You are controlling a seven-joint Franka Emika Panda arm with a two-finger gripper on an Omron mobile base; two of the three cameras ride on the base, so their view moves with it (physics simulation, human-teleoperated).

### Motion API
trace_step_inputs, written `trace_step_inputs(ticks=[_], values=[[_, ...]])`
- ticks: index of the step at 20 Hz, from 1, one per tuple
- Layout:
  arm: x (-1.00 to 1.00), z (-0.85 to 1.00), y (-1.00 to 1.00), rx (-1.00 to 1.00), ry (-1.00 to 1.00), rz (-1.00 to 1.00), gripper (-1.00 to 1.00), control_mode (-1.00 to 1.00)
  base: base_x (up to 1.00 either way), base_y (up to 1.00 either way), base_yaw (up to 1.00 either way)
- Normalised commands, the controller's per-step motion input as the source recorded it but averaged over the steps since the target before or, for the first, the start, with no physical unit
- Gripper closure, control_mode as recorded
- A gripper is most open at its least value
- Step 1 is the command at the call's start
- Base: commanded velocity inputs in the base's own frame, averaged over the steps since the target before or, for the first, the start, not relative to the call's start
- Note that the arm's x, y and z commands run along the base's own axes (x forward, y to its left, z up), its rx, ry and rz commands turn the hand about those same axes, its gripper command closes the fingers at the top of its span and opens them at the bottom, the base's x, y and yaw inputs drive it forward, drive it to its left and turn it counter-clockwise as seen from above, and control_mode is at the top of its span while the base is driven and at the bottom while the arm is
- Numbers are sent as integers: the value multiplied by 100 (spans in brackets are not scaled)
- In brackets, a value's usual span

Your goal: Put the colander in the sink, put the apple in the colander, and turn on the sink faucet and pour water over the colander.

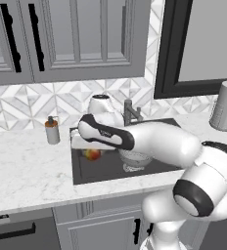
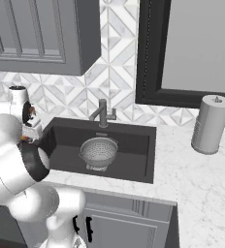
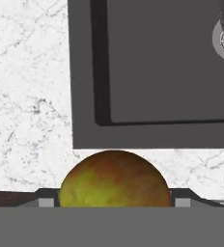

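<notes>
Between the gripper's (image 3: 115,202) two dark fingertips (image 3: 46,197) the apple (image 3: 115,179) is held (red and yellow-green, pretty blotchy), with the jaws clamped against its sides. It's carried above the sink (image 1: 105,171), right by the sink's left rim, as seen in the left base view where the apple (image 1: 91,154) peeks out under the white arm. Inside the sink, the colander (image 2: 99,150) is parked upright on the basin floor, just in front of the sink faucet (image 2: 103,114). Left of the sink, a soap bottle (image 1: 52,130) is stood on the marble counter (image 1: 27,171); well off to the sink's right, a grey canister (image 2: 210,124) is set.
</notes>
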Motion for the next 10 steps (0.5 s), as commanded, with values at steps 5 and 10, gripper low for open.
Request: trace_step_inputs(ticks=[5,10], values=[[0,19,-91,6,0,1,100,-100,0,0,0],[0,21,-83,8,0,1,100,-100,0,0,0]])
